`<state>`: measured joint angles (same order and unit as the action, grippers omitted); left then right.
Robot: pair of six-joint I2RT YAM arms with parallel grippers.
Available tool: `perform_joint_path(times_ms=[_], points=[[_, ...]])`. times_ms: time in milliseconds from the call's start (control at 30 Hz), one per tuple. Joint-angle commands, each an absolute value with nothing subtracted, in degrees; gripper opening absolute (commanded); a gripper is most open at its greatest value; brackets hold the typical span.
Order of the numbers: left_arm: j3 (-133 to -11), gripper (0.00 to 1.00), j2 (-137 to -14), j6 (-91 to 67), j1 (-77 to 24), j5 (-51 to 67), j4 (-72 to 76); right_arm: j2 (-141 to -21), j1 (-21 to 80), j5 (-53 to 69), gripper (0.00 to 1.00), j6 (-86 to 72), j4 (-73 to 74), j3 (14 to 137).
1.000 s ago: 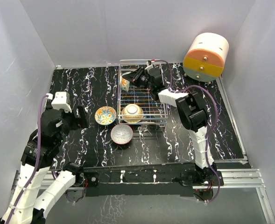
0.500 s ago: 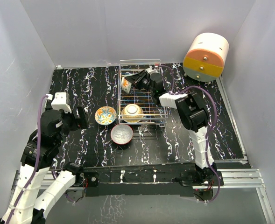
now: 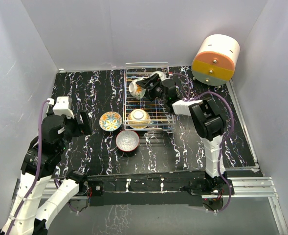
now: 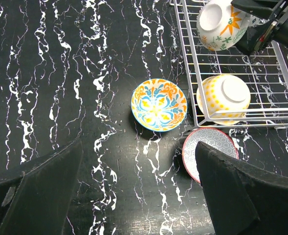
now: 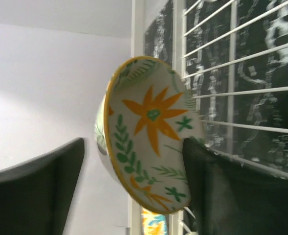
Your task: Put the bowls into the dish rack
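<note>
Right claw (image 3: 144, 87): fingers spread, gripping nothing. The flowered bowl (image 3: 134, 89) sits tilted on its side in the dish rack (image 3: 158, 110), by the left wall in the far half, between those fingers. One finger (image 5: 232, 196) meets its rim (whether it reaches inside the mouth I cannot tell); the other stands clear of the outer wall.

From the claw the bowl lies directly ahead, to the left. Its foot points up and left, away from the claw. Its mouth faces down and back toward the claw, so its axis runs roughly along the claw's reach. I judge the retreat must go straight back, or that finger may hook the rim.

Left claw (image 4: 139, 143): spread, empty, and the nearer one to the blue-and-yellow bowl (image 3: 110, 121) and the red-rimmed bowl (image 3: 127, 140) on the table (image 3: 85, 88).
</note>
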<state>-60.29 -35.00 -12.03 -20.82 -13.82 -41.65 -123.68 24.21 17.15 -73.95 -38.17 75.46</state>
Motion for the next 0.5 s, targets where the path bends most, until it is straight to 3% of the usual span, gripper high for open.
perform_joint_path(times_ms=[0, 467], points=[[-62.0, 0.97, -35.0, -12.1, -21.0, -14.0, -41.9, -119.8, 23.3, 13.6, 0.98, -71.7, -33.1, 73.4], [-61.8, 0.97, -35.7, -12.2, -21.1, -13.1, -40.7, -116.2, 23.0, 10.3, 0.99, -64.8, -19.8, 76.4]])
